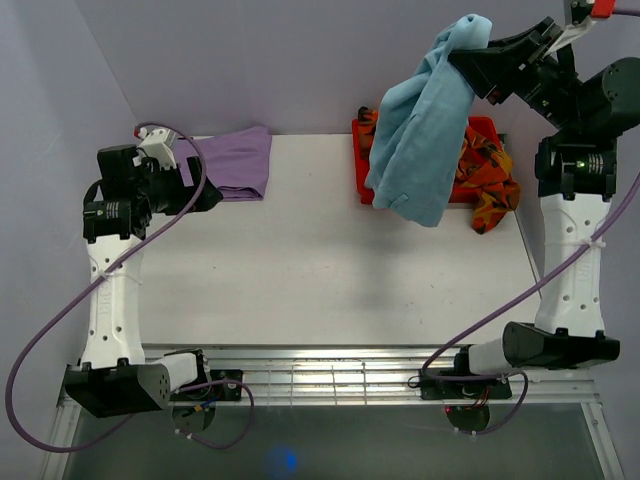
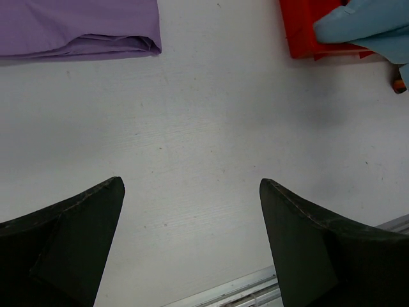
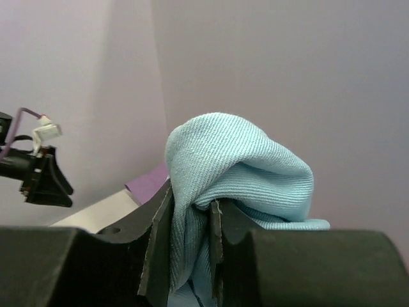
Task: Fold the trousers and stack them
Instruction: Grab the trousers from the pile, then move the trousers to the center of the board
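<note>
Closest to the right wrist camera, the right pincer (image 3: 188,214) is clamped on the light blue trousers (image 3: 236,166). Its two dark fingers (image 3: 156,249) are pressed against a bunched fold of the ribbed cloth. The cloth bulges up over the fingertips and spills toward three o'clock in that view.

From the top camera, this pincer is raised high at about one o'clock of the bench (image 1: 320,270). The blue trousers hang from it in a long, loose drape. Their lower end dangles over the front of a red tray (image 1: 362,135), which sits at the far right of the bench against the back wall. Whether the hem touches the tray or the bench cannot be told.

The orange-red-black patterned trousers (image 1: 490,175) lie crumpled in the tray. One part of them spills over its right side toward four o'clock.

At ten o'clock of the bench, the lilac trousers (image 1: 238,160) lie flat and folded against the back wall. They are well apart from the tray.

The left pincer (image 2: 192,185) is in the air over the front edge of the lilac pair, hiding its left part in the top view. Its jaws are wide apart with nothing between them. The left wrist view shows only bare bench surface between its fingers, with the edge of the lilac pair at eleven o'clock and a corner of the tray and the blue cloth at one o'clock.
</note>
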You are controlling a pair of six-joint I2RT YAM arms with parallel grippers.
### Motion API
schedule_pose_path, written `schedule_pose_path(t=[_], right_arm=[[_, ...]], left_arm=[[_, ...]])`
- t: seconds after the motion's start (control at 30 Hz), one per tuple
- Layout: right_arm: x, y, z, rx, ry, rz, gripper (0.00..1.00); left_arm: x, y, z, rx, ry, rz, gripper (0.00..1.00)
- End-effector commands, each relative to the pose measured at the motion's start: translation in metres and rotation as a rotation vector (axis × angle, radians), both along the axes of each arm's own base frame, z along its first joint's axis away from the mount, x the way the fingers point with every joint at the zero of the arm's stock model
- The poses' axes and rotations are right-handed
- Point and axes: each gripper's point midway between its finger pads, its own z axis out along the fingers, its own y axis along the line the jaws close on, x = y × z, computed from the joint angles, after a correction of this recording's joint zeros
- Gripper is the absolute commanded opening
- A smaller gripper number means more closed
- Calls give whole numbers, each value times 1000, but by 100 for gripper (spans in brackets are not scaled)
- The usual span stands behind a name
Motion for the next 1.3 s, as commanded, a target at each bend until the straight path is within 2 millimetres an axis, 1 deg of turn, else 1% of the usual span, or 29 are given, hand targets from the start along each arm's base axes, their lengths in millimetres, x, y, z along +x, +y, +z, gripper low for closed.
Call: schedule_pose_path(t=[0.0, 0.03, 0.13, 0.17, 0.23, 0.27, 0.3, 0.37, 0.4, 0.47, 0.5, 0.53, 0.63, 0.7, 0.73, 0.8, 0.83, 0.87, 0.9, 0.93, 0.97, 1.0, 1.03, 1.07, 1.13, 1.17, 1.2, 1.23, 1.27], right_arm=[[-88, 15, 73, 56, -292, 95, 8], [-95, 24, 71, 64, -287, 129, 8], [-97, 44, 46, 76, -214, 204, 8], [-83, 51, 20, 71, -137, 223, 8], [-80, 69, -12, 52, -50, 281, 8], [-74, 76, -34, 39, 21, 304, 8], [-63, 85, -72, 21, 119, 322, 8], [-55, 99, -115, -38, 181, 330, 8], [-46, 103, -161, -70, 297, 322, 8], [-37, 112, -206, -147, 338, 300, 8], [-30, 116, -234, -185, 392, 294, 8], [-30, 122, -271, -228, 486, 286, 8], [-29, 139, -323, -267, 578, 297, 8], [-27, 151, -334, -248, 608, 289, 8], [-32, 162, -337, -253, 602, 309, 18], [-25, 172, -340, -247, 609, 312, 42], [-21, 174, -340, -244, 616, 311, 66], [-16, 177, -331, -241, 607, 312, 71], [-8, 177, -335, -253, 612, 312, 74], [-6, 177, -333, -263, 604, 315, 84], [-2, 176, -327, -281, 607, 305, 90], [4, 170, -333, -333, 584, 286, 97], [11, 164, -338, -376, 578, 250, 97], [17, 156, -343, -415, 577, 208, 97], [33, 121, -364, -498, 613, 107, 97], [37, 107, -370, -513, 629, 82, 96], [43, 81, -383, -526, 684, 33, 95], [44, 69, -388, -547, 691, 17, 94], [45, 57, -394, -555, 711, 1, 93]], left_arm=[[-10, -1, 45, 20, -154, -3, 98], [-11, -2, 49, 15, -168, -5, 98], [-13, -6, 56, 1, -196, -16, 98], [-13, -7, 57, -6, -199, -22, 98], [-14, -13, 54, -24, -190, -51, 98], [-15, -15, 49, -30, -182, -70, 98], [-16, -17, 46, -35, -177, -85, 98], [-19, -26, 38, -57, -163, -143, 98], [-20, -28, 34, -51, -162, -168, 98], [-23, -33, 29, -57, -156, -211, 98], [-23, -33, 20, -54, -141, -224, 98], [-24, -34, 16, -62, -130, -229, 98], [-27, -40, 3, -56, -123, -295, 98], [-34, -48, -1, -80, -127, -359, 98], [-38, -51, -9, -92, -114, -385, 98], [-46, -59, -13, -108, -130, -460, 98], [-52, -61, -20, -112, -126, -482, 98], [-55, -63, -23, -103, -139, -509, 98], [-60, -67, -25, -113, -146, -539, 98], [-64, -70, -32, -111, -137, -558, 98], [-70, -83, -37, -99, -134, -616, 98], [-73, -92, -43, -85, -122, -651, 98], [-73, -99, -56, -35, -89, -667, 98], [-86, -123, -64, -3, -78, -762, 97], [-84, -135, -77, 90, -73, -781, 95], [-89, -152, -78, 110, -106, -839, 95], [-90, -160, -79, 135, -129, -864, 95], [-88, -168, -78, 159, -160, -885, 95], [-94, -185, -88, 205, -155, -938, 95]])
